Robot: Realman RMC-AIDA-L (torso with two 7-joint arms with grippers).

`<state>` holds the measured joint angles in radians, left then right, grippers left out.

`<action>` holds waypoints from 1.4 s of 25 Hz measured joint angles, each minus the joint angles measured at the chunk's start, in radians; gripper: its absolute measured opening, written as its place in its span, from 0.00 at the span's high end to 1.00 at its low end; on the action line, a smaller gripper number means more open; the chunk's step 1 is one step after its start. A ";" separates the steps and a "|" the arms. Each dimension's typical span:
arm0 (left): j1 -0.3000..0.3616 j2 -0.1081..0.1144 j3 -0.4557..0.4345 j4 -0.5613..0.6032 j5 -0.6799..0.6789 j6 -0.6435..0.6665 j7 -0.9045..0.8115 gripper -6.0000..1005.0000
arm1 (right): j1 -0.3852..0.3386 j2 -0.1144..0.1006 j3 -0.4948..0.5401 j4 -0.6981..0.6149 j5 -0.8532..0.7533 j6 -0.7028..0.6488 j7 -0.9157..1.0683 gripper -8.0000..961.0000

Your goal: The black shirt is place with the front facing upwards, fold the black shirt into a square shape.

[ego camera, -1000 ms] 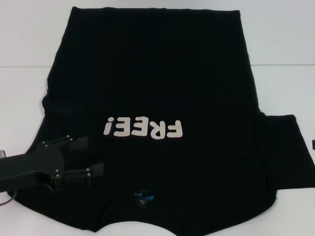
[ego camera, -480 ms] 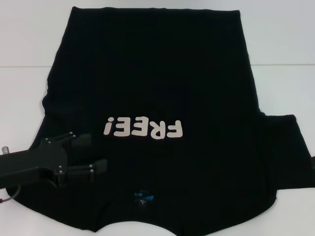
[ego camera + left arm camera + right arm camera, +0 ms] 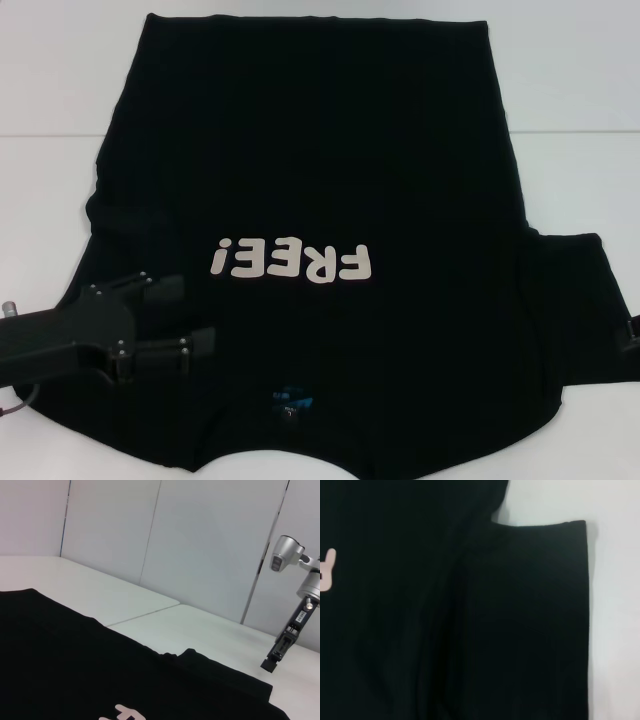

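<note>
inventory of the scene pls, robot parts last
shirt: 1, black, spread flat over most of the table, front up, collar toward the robot
lettering: 1, off-white "FREE!", on the shirt's chest, upside down in the head view
neck label: 1, blue, at the collar, near edge
table: 1, white, under the shirt
wall panels: light grey, behind the table
left gripper: 1, black, jaws open, over the shirt's left shoulder area
right gripper: 1, black with silver arm, at the table's right edge by the right sleeve
</note>
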<state>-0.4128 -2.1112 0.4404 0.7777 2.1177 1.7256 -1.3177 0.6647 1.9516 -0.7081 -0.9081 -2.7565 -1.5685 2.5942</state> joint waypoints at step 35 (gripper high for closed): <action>-0.003 0.000 -0.001 0.001 0.007 -0.008 0.000 0.10 | 0.028 0.022 -0.063 0.036 -0.043 0.065 0.013 0.11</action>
<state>-0.4157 -2.1107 0.4397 0.7789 2.1246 1.7174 -1.3177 0.6932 1.9731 -0.7707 -0.8726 -2.7995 -1.5039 2.6070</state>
